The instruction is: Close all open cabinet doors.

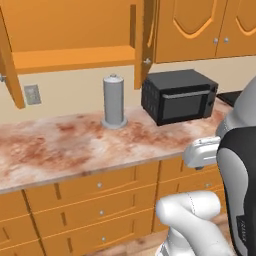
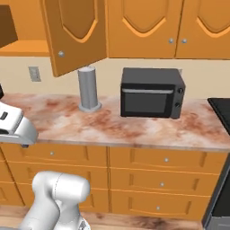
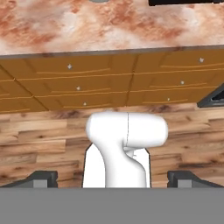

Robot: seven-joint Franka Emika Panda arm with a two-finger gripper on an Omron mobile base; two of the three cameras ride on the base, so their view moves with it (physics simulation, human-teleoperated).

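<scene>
While the arm is sitting folded low in front of the drawers, the upper cabinet on the left is standing wide open. Starting at the far left of the left base view, one open cabinet door (image 1: 11, 75) is swinging out edge-on toward the room, its knob just showing at the frame's edge. Next comes the bare shelf (image 1: 70, 59) inside, exposed because both leaves are pulled away from it. Moving right, the second open door (image 2: 76, 33) is hanging out over the desk (image 2: 134, 130), angled above the grey cylinder (image 2: 88, 89) standing near the wall. Further right, the black microwave (image 2: 152, 92) is resting on the desk, and above it the closed doors (image 2: 143, 27) are lying flush, needing nothing. In the hand view, the gripper (image 3: 112, 179) is pointing down at the wooden floor (image 3: 43, 131) with its dark fingertips (image 3: 41, 178) spread far apart, released and grasping nothing, presumably because no door has been reached yet. Judging from this, the arm is needing to rise well above the desk to push either door shut.
</scene>
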